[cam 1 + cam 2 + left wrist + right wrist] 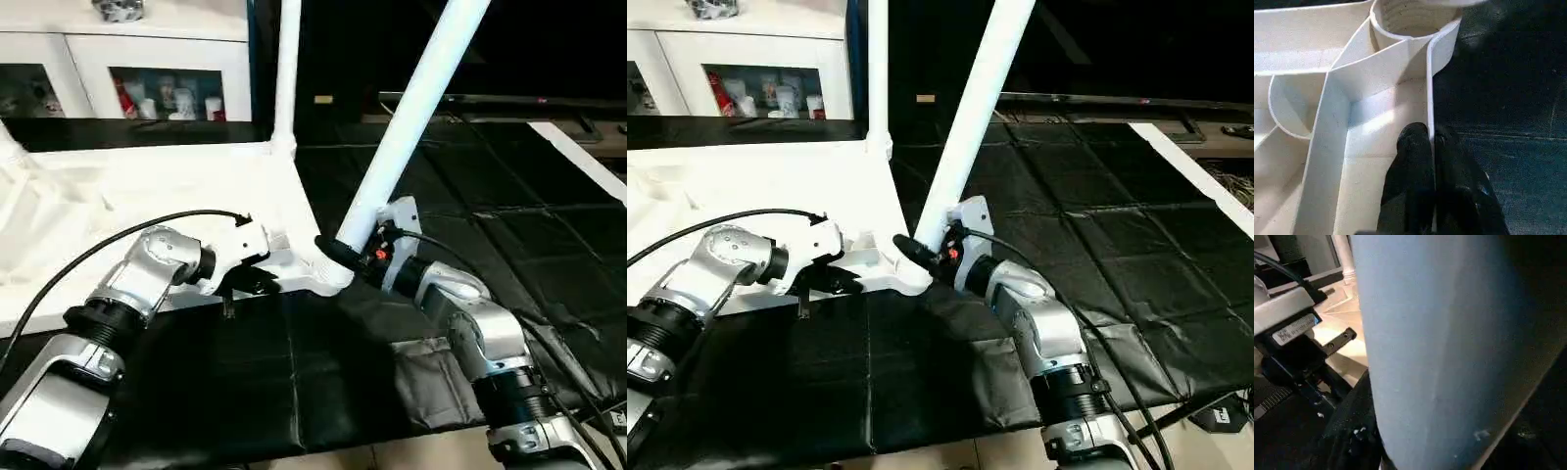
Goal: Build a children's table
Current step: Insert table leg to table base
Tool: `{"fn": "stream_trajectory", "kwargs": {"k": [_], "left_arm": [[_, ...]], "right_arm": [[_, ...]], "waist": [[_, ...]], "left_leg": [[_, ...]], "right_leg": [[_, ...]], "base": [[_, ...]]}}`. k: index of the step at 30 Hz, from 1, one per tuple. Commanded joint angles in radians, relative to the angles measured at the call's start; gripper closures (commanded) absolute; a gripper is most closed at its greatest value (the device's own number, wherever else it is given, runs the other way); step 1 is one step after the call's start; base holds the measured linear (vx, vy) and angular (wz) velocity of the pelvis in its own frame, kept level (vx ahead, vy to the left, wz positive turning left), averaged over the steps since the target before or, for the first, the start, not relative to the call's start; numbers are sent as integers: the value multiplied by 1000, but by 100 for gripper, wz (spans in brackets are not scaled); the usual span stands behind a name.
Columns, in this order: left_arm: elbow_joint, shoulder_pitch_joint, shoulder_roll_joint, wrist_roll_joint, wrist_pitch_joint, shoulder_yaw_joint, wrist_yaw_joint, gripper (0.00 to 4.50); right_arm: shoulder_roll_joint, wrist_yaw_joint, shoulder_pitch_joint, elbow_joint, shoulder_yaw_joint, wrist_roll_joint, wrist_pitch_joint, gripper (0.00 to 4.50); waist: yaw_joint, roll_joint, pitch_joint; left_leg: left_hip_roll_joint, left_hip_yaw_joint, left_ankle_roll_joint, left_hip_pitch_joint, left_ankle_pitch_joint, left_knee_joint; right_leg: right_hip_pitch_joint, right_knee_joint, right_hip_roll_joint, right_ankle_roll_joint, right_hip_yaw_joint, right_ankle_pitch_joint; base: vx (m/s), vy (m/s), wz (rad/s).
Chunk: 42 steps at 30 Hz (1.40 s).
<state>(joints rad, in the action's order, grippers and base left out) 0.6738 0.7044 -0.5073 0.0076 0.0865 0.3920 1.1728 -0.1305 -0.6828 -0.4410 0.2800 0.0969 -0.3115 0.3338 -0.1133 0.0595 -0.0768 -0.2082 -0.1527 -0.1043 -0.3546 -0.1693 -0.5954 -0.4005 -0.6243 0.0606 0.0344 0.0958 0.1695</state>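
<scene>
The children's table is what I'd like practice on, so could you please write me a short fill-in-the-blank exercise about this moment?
1. The table top lies with its ribbed underside facing ____.
2. The left gripper is pinched on the top's thin ____.
3. The right gripper holds the tilted leg near its ____ end.
4. Another leg already stands ____ in the far corner socket.

Missing words: up; rim; lower; upright

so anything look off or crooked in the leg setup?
Yes: the leg held by the right gripper at the near corner socket leans markedly, whereas the far leg stands upright. The left gripper pinches the tabletop's rim.
</scene>
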Motion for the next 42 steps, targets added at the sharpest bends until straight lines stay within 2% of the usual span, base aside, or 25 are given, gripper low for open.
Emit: {"fn": "stream_trajectory", "kwargs": {"k": [1,3,4,6,10,15,16,17,23,28,31,33,35,39,42], "left_arm": [[-46,-17,17,-12,-31,-14,4,450],[-48,-15,20,-19,-1,-32,-2,450],[-48,-15,17,-23,5,-36,2,422],[-43,-16,11,-19,-4,-45,-15,395],[-32,-19,3,-4,-38,-50,-41,384],[-38,-34,-6,-9,-24,-67,-21,382],[-39,-35,-5,-14,-19,-71,-17,382],[-40,-36,-3,-17,-17,-73,-15,412],[-51,-46,-18,-8,-22,-56,10,446],[-55,-52,-31,13,-21,-43,19,450],[-63,-53,-30,12,-25,-48,30,450],[-77,-55,-29,3,-24,-51,46,450],[-93,-57,-29,-5,-21,-52,62,450],[-110,-62,-32,-11,-13,-51,73,450],[-111,-62,-36,-12,-12,-54,78,450]], "right_arm": [[-7,-12,-25,6,-5,1,-26,257],[-6,-21,-28,18,-7,5,-36,257],[-7,-22,-28,21,-7,7,-39,257],[-7,-22,-28,25,-5,10,-46,257],[-6,-25,-28,29,-4,11,-53,257],[2,-29,-35,50,-11,12,-75,257],[3,-29,-35,52,-11,12,-76,257],[3,-30,-36,53,-11,12,-77,257],[0,-41,-42,66,-3,21,-88,257],[-2,-48,-61,102,10,36,-100,257],[-1,-61,-81,135,25,47,-95,257],[1,-69,-94,167,32,57,-99,257],[5,-75,-107,202,36,65,-108,257],[15,-94,-130,253,42,70,-103,257],[19,-81,-164,330,44,95,-138,257]], "waist": [[2,-18,80],[2,-18,80],[3,-18,79],[2,-17,79],[2,-17,79],[4,-15,77],[4,-16,77],[4,-16,77],[3,-15,79],[6,-15,80],[9,-11,78],[9,-13,77],[10,-9,78],[10,-12,79],[13,-12,79]], "left_leg": [[-26,0,-24,7,-241,74],[-26,0,-25,7,-240,74],[-25,-1,-24,6,-238,74],[-24,0,-24,5,-237,74],[-24,0,-21,6,-246,74],[-24,0,-21,8,-255,75],[-25,0,-21,8,-254,75],[-24,0,-21,7,-252,75],[-26,1,-20,6,-243,75],[-25,-1,-21,4,-226,75],[-24,-2,-18,5,-233,74],[-25,-1,-18,7,-239,75],[-27,-1,-17,5,-235,75],[-28,-3,-16,6,-225,75],[-26,-3,-23,6,-233,74]], "right_leg": [[51,93,92,109,-61,377],[50,91,92,115,-61,364],[51,90,91,117,-61,362],[53,91,92,113,-61,368],[51,94,91,109,-60,381],[48,98,92,101,-60,416],[48,97,93,104,-59,415],[49,97,93,104,-60,413],[50,93,93,107,-61,391],[52,86,92,129,-62,341],[50,89,91,125,-61,371],[49,91,92,121,-61,386],[49,89,95,125,-62,377],[50,82,91,143,-63,326],[49,83,93,145,-63,340]], "base": [[0,0,0],[0,0,0],[0,0,0],[0,0,0],[0,0,0],[0,0,0],[0,0,0],[0,0,0],[0,0,0],[0,0,0],[0,0,0],[0,0,0],[0,0,0],[0,0,0],[0,0,0]]}}
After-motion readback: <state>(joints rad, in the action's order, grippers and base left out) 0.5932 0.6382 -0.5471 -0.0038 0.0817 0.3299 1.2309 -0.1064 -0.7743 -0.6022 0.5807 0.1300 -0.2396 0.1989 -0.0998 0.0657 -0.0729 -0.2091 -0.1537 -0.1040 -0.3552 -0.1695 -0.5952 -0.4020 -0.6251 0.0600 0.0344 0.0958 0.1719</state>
